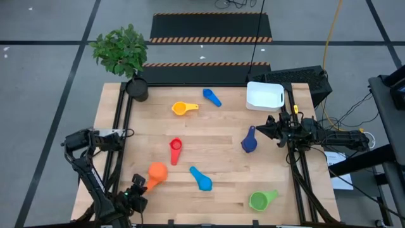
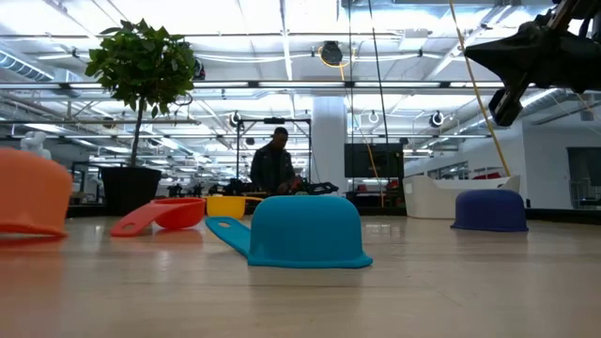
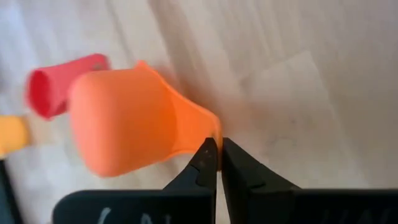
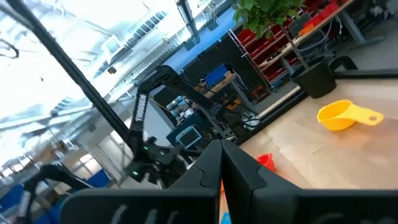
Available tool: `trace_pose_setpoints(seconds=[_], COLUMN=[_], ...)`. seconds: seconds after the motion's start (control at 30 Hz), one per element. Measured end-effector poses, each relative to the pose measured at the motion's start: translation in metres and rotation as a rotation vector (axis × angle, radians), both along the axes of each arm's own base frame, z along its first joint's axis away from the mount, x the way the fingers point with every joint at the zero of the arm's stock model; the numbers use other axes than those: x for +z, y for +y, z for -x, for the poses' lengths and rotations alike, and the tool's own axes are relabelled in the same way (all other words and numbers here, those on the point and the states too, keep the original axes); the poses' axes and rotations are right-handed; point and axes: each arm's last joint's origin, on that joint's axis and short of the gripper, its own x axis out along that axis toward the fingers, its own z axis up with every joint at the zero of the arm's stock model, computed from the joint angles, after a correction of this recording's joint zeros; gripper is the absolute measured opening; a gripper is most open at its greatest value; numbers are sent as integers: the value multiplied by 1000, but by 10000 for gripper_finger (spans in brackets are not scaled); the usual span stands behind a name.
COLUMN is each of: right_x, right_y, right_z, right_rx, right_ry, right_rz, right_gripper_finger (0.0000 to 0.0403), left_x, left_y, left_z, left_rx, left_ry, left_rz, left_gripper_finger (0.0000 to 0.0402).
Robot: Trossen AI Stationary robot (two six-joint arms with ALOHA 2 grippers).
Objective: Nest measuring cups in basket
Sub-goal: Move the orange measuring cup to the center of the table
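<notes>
My left gripper (image 3: pixel 219 154) is at the table's near left, shut on the handle of the orange measuring cup (image 1: pixel 157 171), which is mouth down (image 2: pixel 28 192). My right gripper (image 1: pixel 261 130) is shut and empty. It is raised above the table near the right edge (image 2: pixel 512 66), just right of the navy cup (image 1: pixel 249 140). The white basket (image 1: pixel 264 95) stands at the far right. The yellow cup (image 1: pixel 183 108), mid blue cup (image 1: pixel 212 97), red cup (image 1: pixel 175 151), light blue cup (image 1: pixel 201 178) and green cup (image 1: pixel 261 200) lie scattered on the wood. My left gripper pinches the free end of the orange cup's flat handle (image 3: pixel 210 129) between its two fingertips. The fingers come along the handle from the near left. The bowl points away from the gripper, mouth down. I cannot tell whether its rim touches the table.
A dark pot with a green plant (image 1: pixel 136 87) stands at the table's far left corner. A person (image 2: pixel 274 160) is in the room beyond the far edge. Bare wood lies between the red cup and the navy cup.
</notes>
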Motion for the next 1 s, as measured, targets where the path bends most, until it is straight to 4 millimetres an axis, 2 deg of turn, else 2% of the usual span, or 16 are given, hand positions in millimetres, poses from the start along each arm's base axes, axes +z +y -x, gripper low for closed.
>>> trace_pose_setpoints(seconds=[0.13, 0.27, 0.5, 0.6, 0.8, 1.0], right_x=[-1, -1, 0, 3, 8, 15], right_y=[0, -1, -1, -1, -1, 0], right_z=[0, 0, 0, 1, 2, 3], right_rx=[-22, -40, -40, -48, -51, -54], right_ry=[15, 15, -1, -30, -73, -154], right_rz=[115, 88, 72, 103, 125, 122], right_gripper_finger=[0, 0, 0, 0, 0, 0], left_x=[25, 58, 125, 146, 161, 142], left_y=[0, 4, 31, 43, 66, 107], left_z=[-12, -20, -20, -22, -38, -60], left_rx=[18, 15, -37, -86, -230, -240], left_ry=[-51, -272, -621, -715, -882, -1135], left_rz=[-53, -46, 119, 204, 453, 649], left_gripper_finger=[5, 5, 5, 5, 5, 5])
